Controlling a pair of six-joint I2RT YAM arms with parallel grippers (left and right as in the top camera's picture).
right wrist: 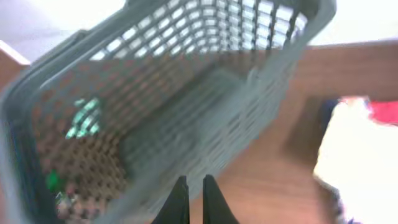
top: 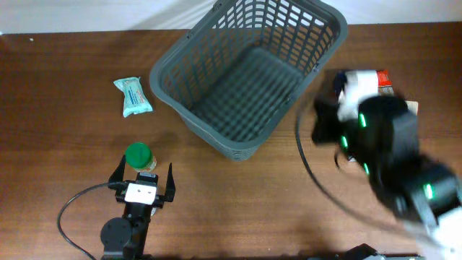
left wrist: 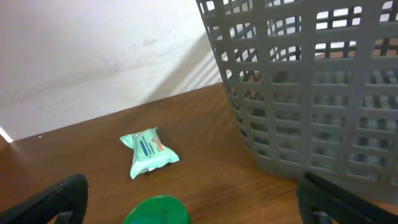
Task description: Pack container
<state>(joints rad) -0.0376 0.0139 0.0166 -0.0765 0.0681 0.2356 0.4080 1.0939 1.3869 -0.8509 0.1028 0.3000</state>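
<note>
Packing has barely begun, I judge; the container holds nothing. The left end effector has its fingers spread wide, with the green-lidded jar below and ahead of their tips; next it should ease forward and down, clamp the jar and lift it over the rim. The right end effector, blurred, shows fingers nearly together with nothing between. The container, a dark grey lattice-sided basket with a rolled rim, sits askew at the far middle of the surface; a wipes packet lies near it, apart.
</note>
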